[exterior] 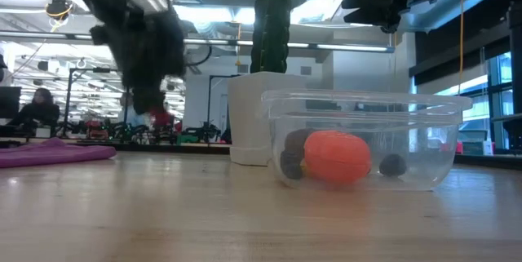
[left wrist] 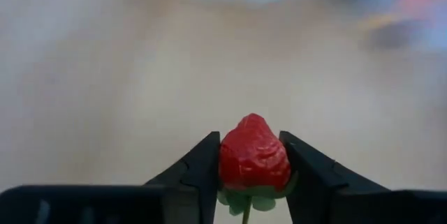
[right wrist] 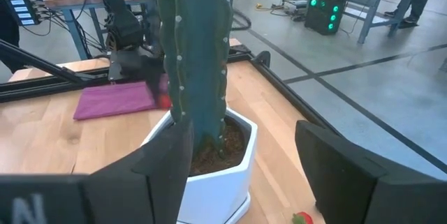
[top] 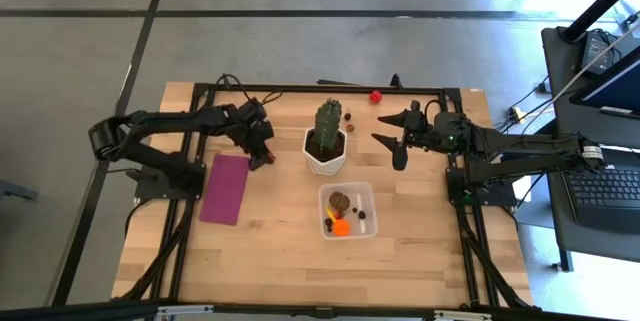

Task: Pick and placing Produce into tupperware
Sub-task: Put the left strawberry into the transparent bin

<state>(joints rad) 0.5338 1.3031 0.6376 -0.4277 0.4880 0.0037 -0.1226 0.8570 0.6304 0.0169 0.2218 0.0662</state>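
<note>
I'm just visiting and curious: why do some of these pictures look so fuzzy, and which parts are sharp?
Left wrist view: the strawberry in the left hand is sharp and everything behind it is blurred. Low view: the tupperware and orange piece are clear, while the left arm is a dark smear against bright ceiling lights. Right wrist view: the cactus is in focus.

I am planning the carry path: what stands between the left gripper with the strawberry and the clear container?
In the high view, the white pot with the cactus stands partly between the left gripper, shut on the strawberry, and the tupperware; otherwise bare table.
</note>
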